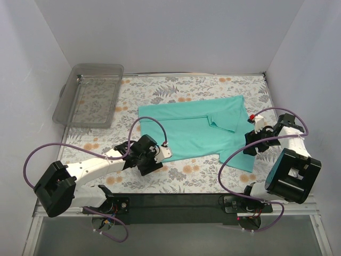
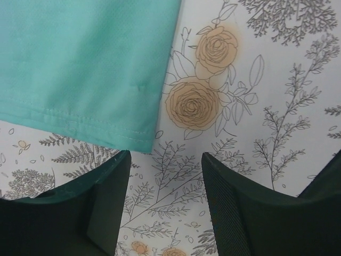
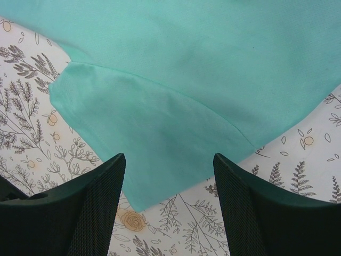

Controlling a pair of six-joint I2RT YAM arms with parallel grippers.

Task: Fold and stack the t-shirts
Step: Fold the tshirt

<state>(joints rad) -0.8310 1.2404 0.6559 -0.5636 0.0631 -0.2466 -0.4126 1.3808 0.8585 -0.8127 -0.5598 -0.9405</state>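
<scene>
Left tool (image 2: 165, 158) hangs released over the floral surface (image 1: 184, 178). Its two dark fingers (image 2: 106, 202) stand apart with only the printed pattern between them. The hemmed near-left corner of the teal-green t-shirt (image 1: 194, 130) lies just beyond the left fingertip, not in the grip.

The right tool (image 3: 168, 158) is also spread wide, poised over a short sleeve at the shirt's near-right side. Fabric shows in the gap between its fingers, but whether the tips touch the cloth cannot be told.

The shirt lies flat on the middle and right of the surface, with one panel folded over on its far-right part.

A clear plastic bin (image 1: 97, 67) sits in the far-left corner, against the left wall and well apart from the shirt. The flower print shows through its transparent bottom.

In the overhead view the right arm covers the shirt's right edge near the sleeve. Each wrist view shows only part of the garment, which runs off the top of both pictures.
</scene>
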